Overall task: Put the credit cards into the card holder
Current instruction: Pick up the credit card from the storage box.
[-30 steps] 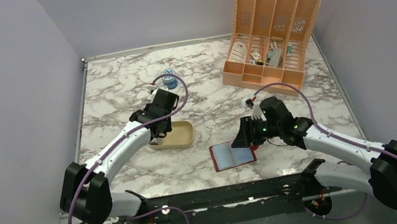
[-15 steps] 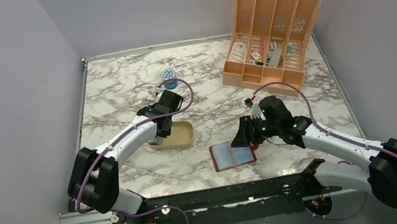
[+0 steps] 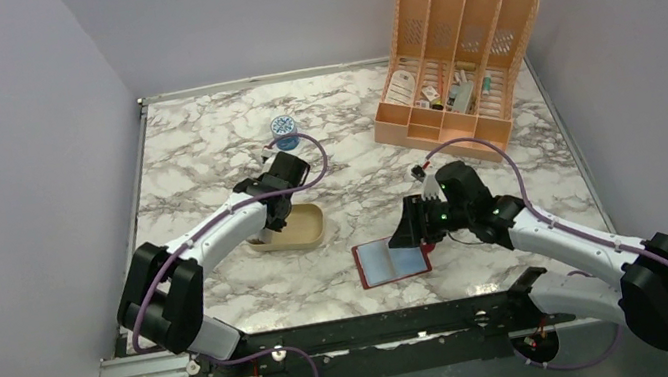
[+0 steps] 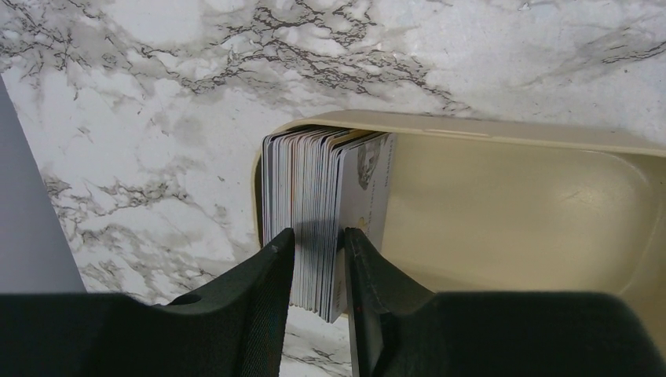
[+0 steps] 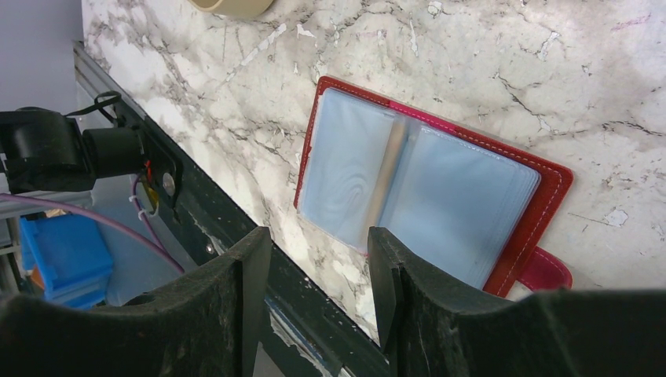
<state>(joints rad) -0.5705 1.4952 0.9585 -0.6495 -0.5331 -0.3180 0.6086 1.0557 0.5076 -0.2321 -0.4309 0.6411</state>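
Tan tray (image 3: 308, 228) sits left of centre on the marble worktop (image 3: 202, 149). The credit cards (image 4: 322, 196) stand on edge at its left end. Left claw (image 4: 318, 242) is closing on part of that stack. Further right, below centre, the red card holder (image 3: 390, 261) lies open, blue pockets up. Right claw (image 5: 318, 236) hovers over it, jaws apart.

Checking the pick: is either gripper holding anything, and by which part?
The left gripper straddles the near edge of a few credit cards in the tray; a firm grip cannot be told. The right gripper is open, holding nothing.
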